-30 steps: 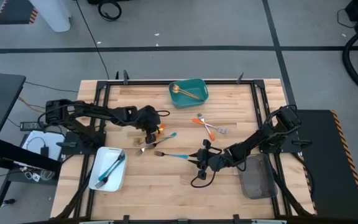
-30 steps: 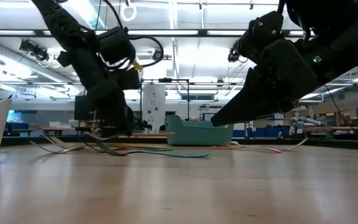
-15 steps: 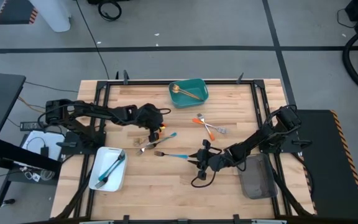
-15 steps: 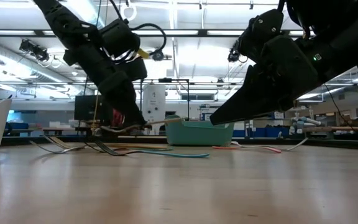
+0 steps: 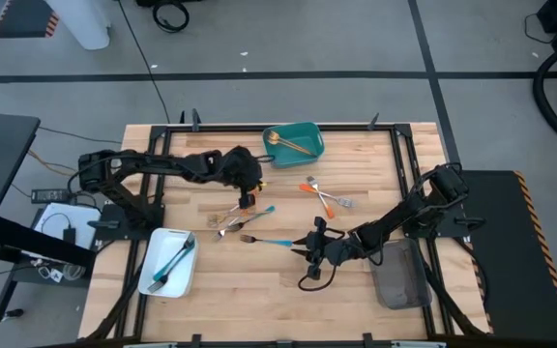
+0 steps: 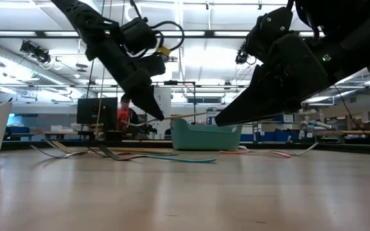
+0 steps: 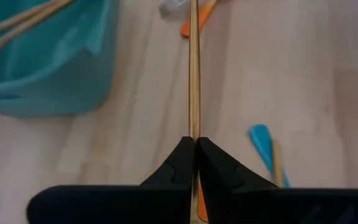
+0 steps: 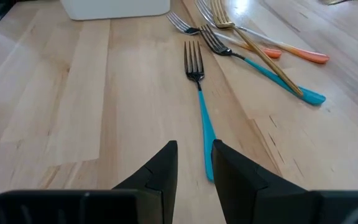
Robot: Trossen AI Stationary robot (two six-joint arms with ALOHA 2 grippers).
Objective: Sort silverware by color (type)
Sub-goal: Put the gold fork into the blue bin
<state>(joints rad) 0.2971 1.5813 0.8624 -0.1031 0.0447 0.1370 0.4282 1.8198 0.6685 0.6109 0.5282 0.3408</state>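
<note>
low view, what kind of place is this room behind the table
Probably a robotics lab or workshop. Behind the wooden table the low view shows long ceiling lights, benches loaded with equipment, and a monitor. The high view adds a taped concrete floor with loose cables.

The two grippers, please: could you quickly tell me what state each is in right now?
Left gripper: shut on a gold utensil, lifted off the table.
Right gripper: open, holding nothing, above a blue-handled fork.

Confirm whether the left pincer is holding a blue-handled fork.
No: the left pincer is shut on a slim all-gold utensil, whose handle runs straight out from between its dark fingers above the wooden table.
</note>
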